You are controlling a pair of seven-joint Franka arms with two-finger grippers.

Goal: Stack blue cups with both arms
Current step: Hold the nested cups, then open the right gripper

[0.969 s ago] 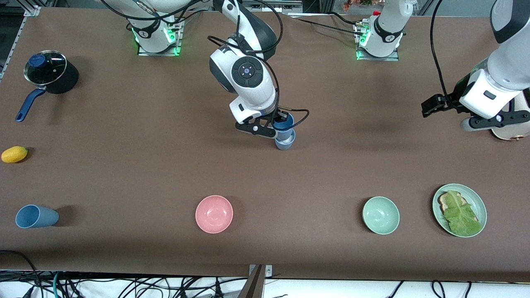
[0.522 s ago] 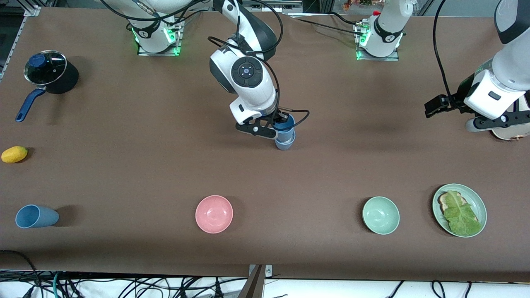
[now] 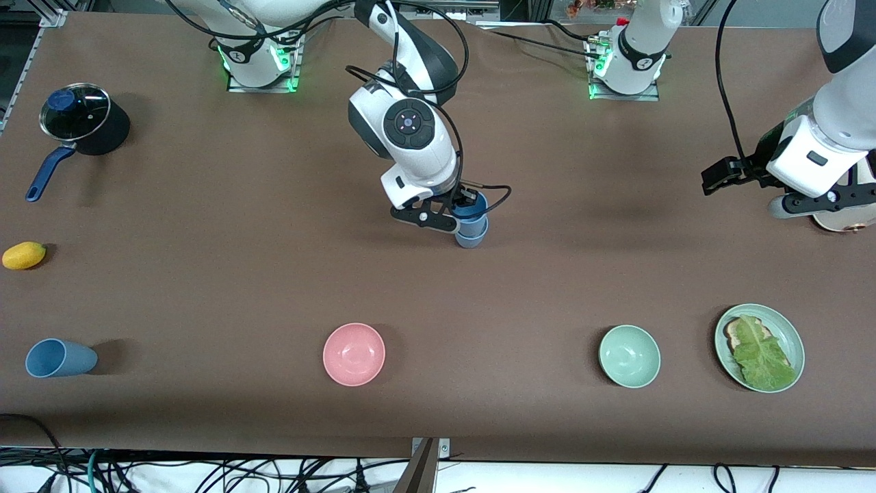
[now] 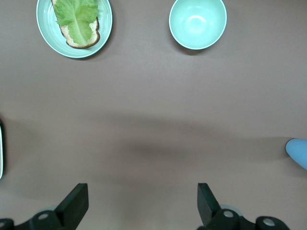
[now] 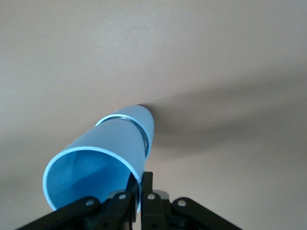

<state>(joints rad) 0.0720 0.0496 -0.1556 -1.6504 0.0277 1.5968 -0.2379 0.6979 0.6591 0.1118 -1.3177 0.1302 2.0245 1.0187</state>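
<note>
A blue cup [image 3: 471, 236] stands upright near the middle of the table. A second blue cup [image 3: 472, 205] sits partly nested in it, and my right gripper [image 3: 460, 209] is shut on its rim. The right wrist view shows the held cup [image 5: 96, 165] sunk into the lower cup [image 5: 147, 125], with my right gripper [image 5: 142, 189] pinching the held cup's wall. A third blue cup [image 3: 58, 358] lies on its side at the right arm's end, near the front camera. My left gripper [image 3: 713, 178] [image 4: 142, 196] hangs open and empty over the left arm's end of the table.
A black pot [image 3: 85, 123] with a blue handle and a yellow fruit [image 3: 24, 255] sit at the right arm's end. A pink bowl [image 3: 354, 354], a green bowl [image 3: 629, 356] [image 4: 197, 23] and a green plate [image 3: 787, 322] [image 4: 106, 19] with toast and lettuce line the side nearest the front camera.
The right gripper has lowered the held cup a little deeper into the standing cup. The left arm drew slightly toward its own end of the table, then held still.
</note>
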